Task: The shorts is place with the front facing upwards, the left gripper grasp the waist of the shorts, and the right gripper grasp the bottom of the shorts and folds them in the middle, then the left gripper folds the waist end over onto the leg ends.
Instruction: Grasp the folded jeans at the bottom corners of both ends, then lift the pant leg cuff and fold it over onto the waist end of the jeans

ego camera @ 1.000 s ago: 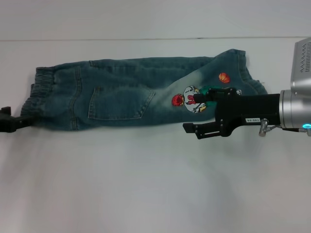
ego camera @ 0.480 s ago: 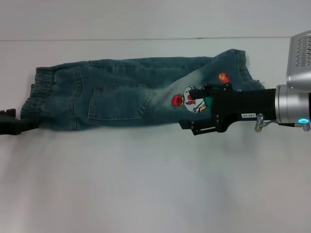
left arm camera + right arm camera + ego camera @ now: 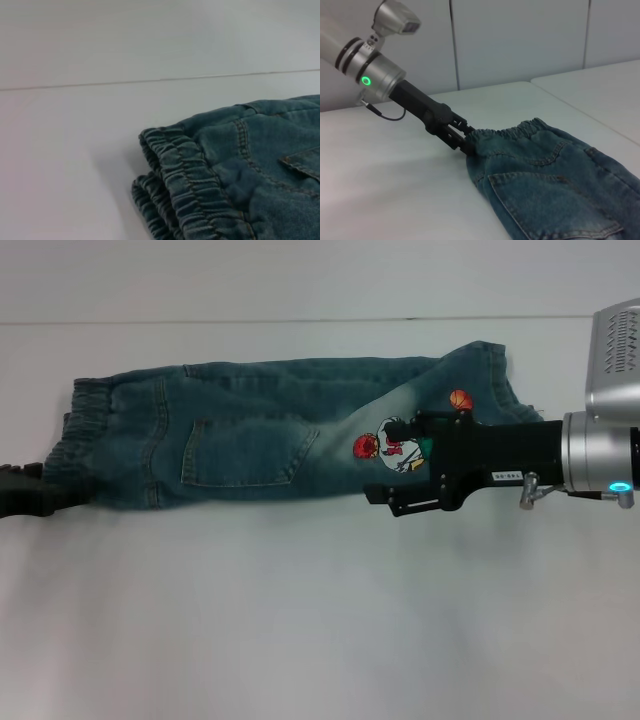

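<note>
The blue-green denim shorts [image 3: 250, 430] lie folded lengthwise across the white table, pocket side up. Their gathered waist [image 3: 75, 430] points to the left and the leg ends [image 3: 495, 370] to the right. At the table's left edge my left gripper [image 3: 45, 495] sits at the near corner of the waist. In the right wrist view the left gripper [image 3: 463, 143] is open at the waistband [image 3: 515, 132]. My right gripper [image 3: 383, 462] stands open over the leg part, beside the cartoon print [image 3: 395, 445], with one finger [image 3: 392, 428] over the denim.
The white table [image 3: 300, 620] stretches wide on the near side of the shorts. A seam line [image 3: 300, 320] runs along its far side, and more white table lies beyond it. The left wrist view shows the waistband, the denim next to it with part of a pocket, and bare table.
My right gripper has slid a little to the left over the leg part, staying open. The left gripper has shifted slightly at the waist corner. The shorts have not moved.
</note>
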Action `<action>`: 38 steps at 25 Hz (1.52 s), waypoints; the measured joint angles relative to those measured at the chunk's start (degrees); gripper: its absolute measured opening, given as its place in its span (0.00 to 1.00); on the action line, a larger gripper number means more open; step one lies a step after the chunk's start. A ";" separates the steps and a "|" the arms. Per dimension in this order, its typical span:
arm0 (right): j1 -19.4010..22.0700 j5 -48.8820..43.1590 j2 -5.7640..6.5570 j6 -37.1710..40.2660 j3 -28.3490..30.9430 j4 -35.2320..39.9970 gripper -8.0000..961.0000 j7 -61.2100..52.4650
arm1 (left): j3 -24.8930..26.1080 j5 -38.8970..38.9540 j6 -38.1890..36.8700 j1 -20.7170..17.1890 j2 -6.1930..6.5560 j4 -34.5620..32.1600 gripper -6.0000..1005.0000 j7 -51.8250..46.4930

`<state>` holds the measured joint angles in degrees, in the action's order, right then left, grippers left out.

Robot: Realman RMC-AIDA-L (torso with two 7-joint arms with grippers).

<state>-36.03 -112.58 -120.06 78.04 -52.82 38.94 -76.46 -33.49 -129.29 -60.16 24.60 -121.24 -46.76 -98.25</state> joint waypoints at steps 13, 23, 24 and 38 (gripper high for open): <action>-0.09 0.00 0.00 -0.35 0.00 -0.19 0.97 0.00 | -1.06 -1.49 1.54 0.39 -0.13 0.76 0.77 -0.33; -0.03 1.17 0.00 -1.12 -0.06 -0.20 0.97 0.03 | -1.72 -1.49 1.17 1.00 0.13 1.54 0.50 0.04; 0.02 1.48 0.00 -1.37 -0.10 -0.24 0.97 0.07 | -1.74 -1.50 1.17 1.00 0.13 1.44 0.49 -0.10; -0.21 8.94 -0.15 -9.21 -4.99 -3.25 0.96 1.32 | -1.72 -1.45 -1.72 1.02 0.13 -2.07 0.36 -1.59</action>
<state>-36.25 -103.64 -120.21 68.84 -57.81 35.69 -75.15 -35.21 -130.74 -61.88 25.62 -121.11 -48.83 -99.83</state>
